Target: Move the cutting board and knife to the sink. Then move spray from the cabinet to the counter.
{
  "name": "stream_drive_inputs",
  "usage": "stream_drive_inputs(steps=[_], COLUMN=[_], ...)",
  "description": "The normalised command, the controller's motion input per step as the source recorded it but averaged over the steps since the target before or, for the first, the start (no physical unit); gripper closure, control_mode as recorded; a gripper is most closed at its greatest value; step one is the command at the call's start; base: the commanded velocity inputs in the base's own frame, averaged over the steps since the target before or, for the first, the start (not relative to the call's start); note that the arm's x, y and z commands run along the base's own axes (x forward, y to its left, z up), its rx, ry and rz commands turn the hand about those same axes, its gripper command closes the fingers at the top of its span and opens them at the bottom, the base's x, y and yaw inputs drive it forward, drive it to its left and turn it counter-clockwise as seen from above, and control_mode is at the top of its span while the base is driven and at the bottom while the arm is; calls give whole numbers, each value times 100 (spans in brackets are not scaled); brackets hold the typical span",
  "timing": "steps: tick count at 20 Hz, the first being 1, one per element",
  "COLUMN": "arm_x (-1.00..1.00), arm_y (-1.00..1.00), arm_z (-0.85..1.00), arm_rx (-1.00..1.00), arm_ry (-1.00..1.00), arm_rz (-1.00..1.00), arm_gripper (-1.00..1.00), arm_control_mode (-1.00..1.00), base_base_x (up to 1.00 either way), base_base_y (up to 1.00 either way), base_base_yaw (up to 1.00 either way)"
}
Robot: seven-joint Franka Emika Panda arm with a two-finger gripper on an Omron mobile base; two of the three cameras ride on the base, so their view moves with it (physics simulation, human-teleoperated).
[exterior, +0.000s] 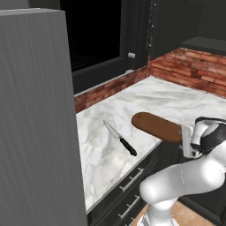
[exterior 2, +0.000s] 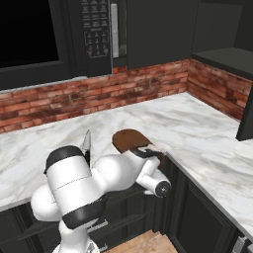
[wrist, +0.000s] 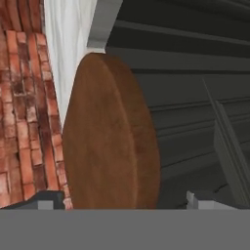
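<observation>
The brown cutting board (exterior: 156, 126) lies flat on the marble counter (exterior: 176, 99), its near end jutting over the counter's front corner. My gripper (exterior: 184, 140) is at that overhanging end and stands open. In the hand view the cutting board (wrist: 110, 141) rises between the two fingertips (wrist: 46, 201) with a gap on each side. The knife (exterior: 120, 138), silver blade and black handle, lies on the counter just left of the board. In the right base view the board (exterior 2: 129, 140) and the knife's blade (exterior 2: 87, 142) peek out behind my arm. The sink and spray are out of view.
A black microwave (exterior 2: 99, 34) hangs above the brick backsplash (exterior 2: 123, 91), with a dark wall cabinet (exterior 2: 153, 29) beside it. A tall grey panel (exterior: 35, 123) walls off the left. Dark drawers with metal handles (exterior: 131, 180) sit under the counter edge.
</observation>
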Motion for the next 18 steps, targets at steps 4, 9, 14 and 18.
stream_drive_inputs(steps=[4, 9, 14, 18], arm_x=[14, 15, 15, 18], arm_y=[-9, -4, -1, 0], arm_z=[-18, -6, 0, -1], arm_rx=[0, 0, 0, 0], arm_ry=[-2, -4, -6, -4], arm_rz=[0, 0, 0, 0], arm_gripper=[-100, -100, -100, -100], arm_control_mode=[-100, -100, -100, -100], base_base_x=[0, 0, 0, 0], base_base_y=[0, 0, 0, 0], base_base_yaw=[0, 0, 0, 0])
